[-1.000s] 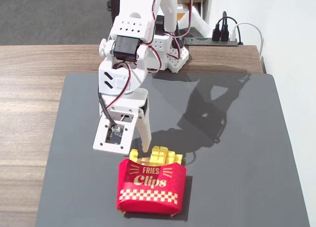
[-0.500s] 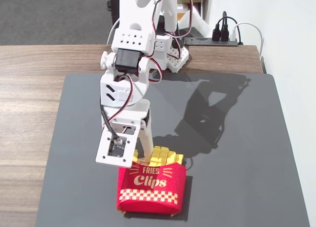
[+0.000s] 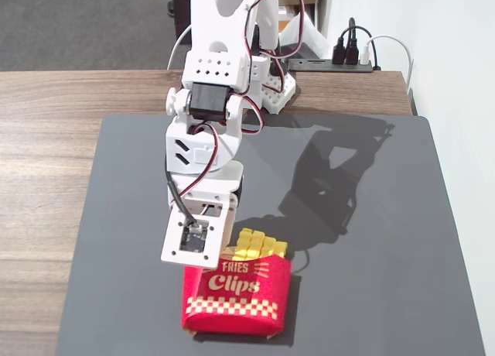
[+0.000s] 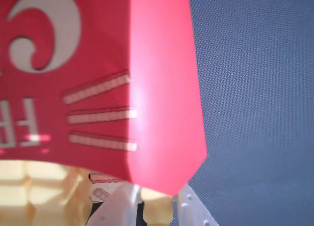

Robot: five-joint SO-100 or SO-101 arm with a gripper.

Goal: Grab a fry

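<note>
The red "Fries Clips" carton point(image 3: 236, 294) lies on the dark mat with a bunch of yellow fries point(image 3: 259, 245) sticking out of its far end. In the fixed view the arm's wrist camera mount point(image 3: 193, 232) hangs over the carton's left top corner and hides the jaws. In the wrist view the carton point(image 4: 162, 88) fills the upper left of the frame. At its lower edge my gripper point(image 4: 158, 190) has one white finger on each side of a single fry point(image 4: 157, 211). The jaws stand about a fry's width apart, with only a thin dark line beside the fry. The other fries point(image 4: 29, 191) lie to its left.
The dark grey mat point(image 3: 371, 240) covers most of the wooden table point(image 3: 46, 139). The arm's base point(image 3: 271, 85) stands at the mat's far edge. A power strip with cables point(image 3: 348, 58) lies at the far right by the white wall.
</note>
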